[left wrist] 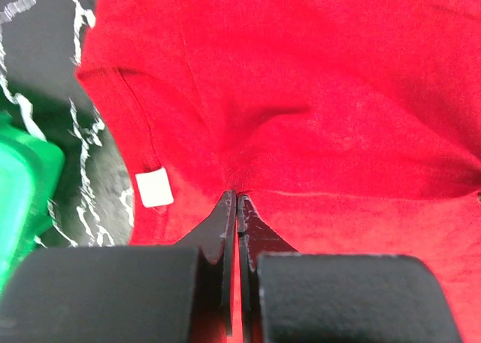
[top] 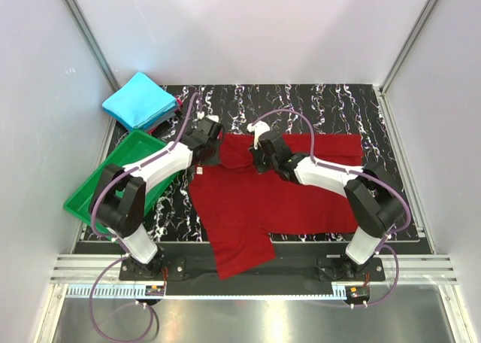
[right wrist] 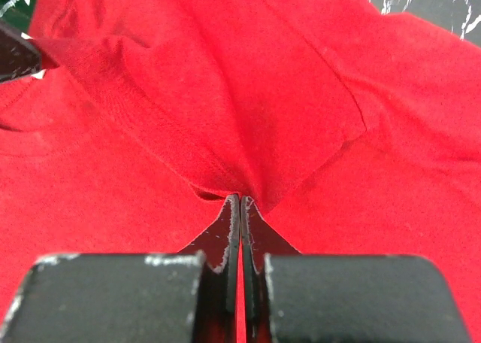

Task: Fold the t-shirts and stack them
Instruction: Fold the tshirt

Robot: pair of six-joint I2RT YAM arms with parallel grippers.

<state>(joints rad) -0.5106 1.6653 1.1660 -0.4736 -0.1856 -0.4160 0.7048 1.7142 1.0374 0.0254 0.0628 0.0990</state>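
The dark red t-shirt (top: 278, 196) lies spread on the black marbled mat, one sleeve hanging over the near edge. My left gripper (top: 210, 153) is shut on the red shirt's far-left edge; in the left wrist view (left wrist: 237, 198) cloth puckers at the closed tips, beside a white label (left wrist: 154, 187). My right gripper (top: 259, 161) is shut on a fold of the same shirt near its far middle; in the right wrist view (right wrist: 240, 198) cloth bunches at the tips. The cyan-blue t-shirt (top: 139, 101) lies folded square at the far left corner.
A green plastic tray (top: 94, 196) sits at the left edge of the mat (top: 301, 106), under my left arm, and shows in the left wrist view (left wrist: 19, 185). White walls and metal frame posts enclose the table.
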